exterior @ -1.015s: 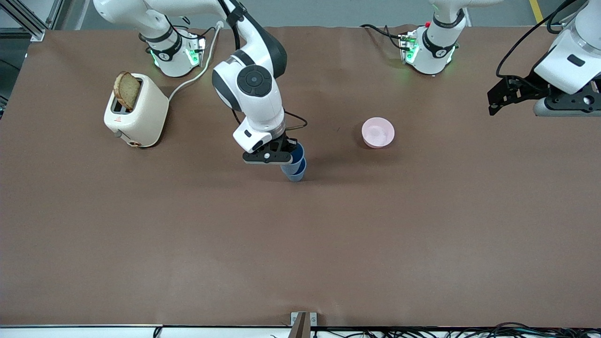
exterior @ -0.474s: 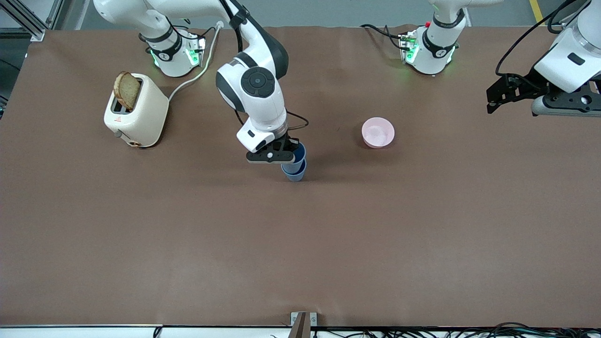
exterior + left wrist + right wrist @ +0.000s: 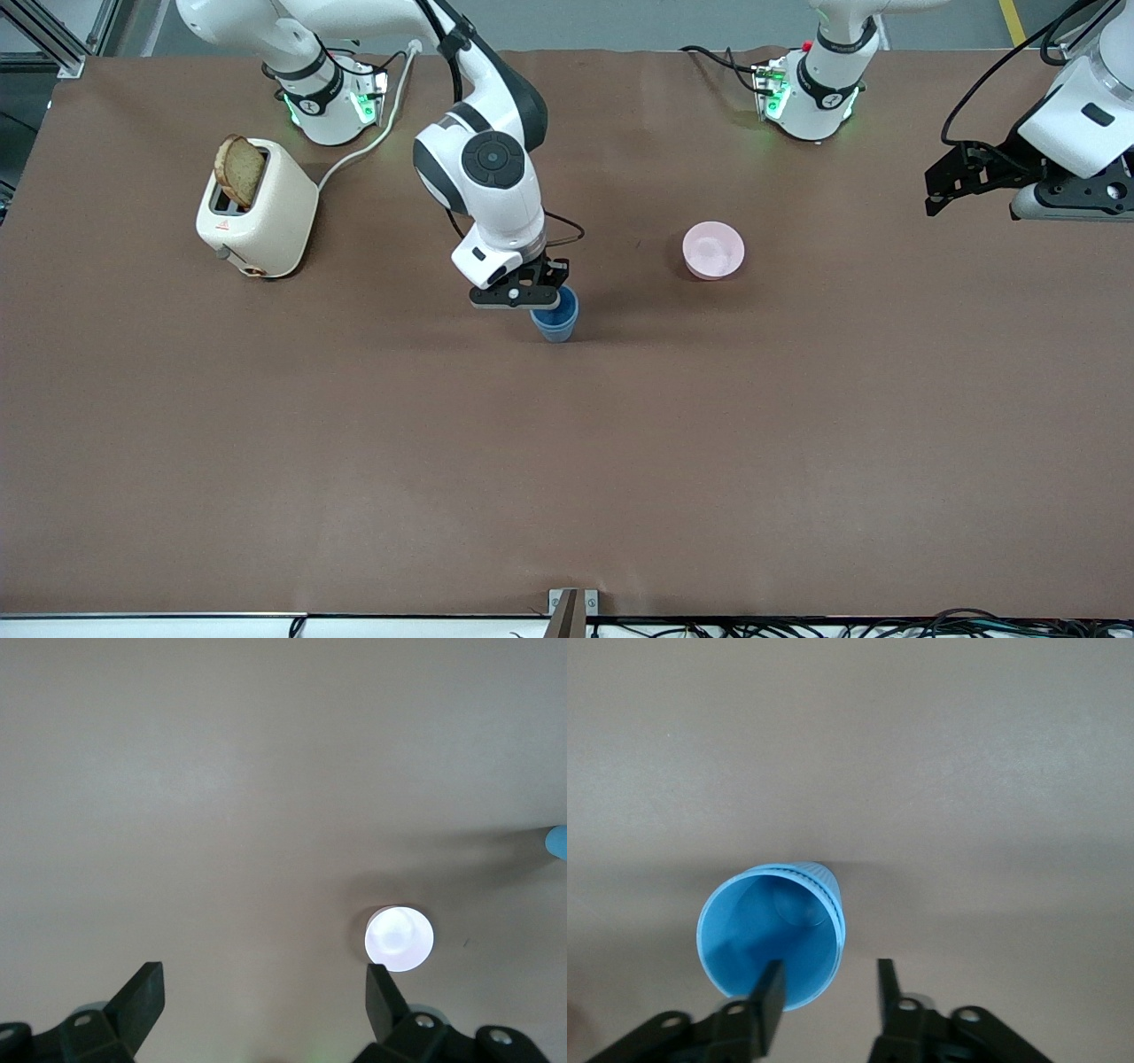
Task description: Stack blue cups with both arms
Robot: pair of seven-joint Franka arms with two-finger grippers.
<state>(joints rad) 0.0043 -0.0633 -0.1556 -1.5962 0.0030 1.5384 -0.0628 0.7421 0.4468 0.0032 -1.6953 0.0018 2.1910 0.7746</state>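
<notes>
The two blue cups (image 3: 556,321) stand upright as one nested stack near the middle of the table. In the right wrist view the stack (image 3: 771,930) shows a double rim and an empty inside. My right gripper (image 3: 540,301) is low over the stack and open. One finger (image 3: 769,992) is inside the rim and the other finger (image 3: 886,988) is outside it, so they straddle the cup wall. My left gripper (image 3: 937,189) is open and empty, held high over the left arm's end of the table; the left wrist view (image 3: 264,981) shows bare table between its fingers.
A pink bowl (image 3: 713,250) sits beside the cups toward the left arm's end; it also shows in the left wrist view (image 3: 400,939). A cream toaster (image 3: 257,213) holding a slice of bread stands near the right arm's base, with its cord running to the table's edge.
The upper blue cup has sunk down into the lower one, so the stack is shorter. My right gripper came down with it and has let go. The left gripper shifted slightly.
</notes>
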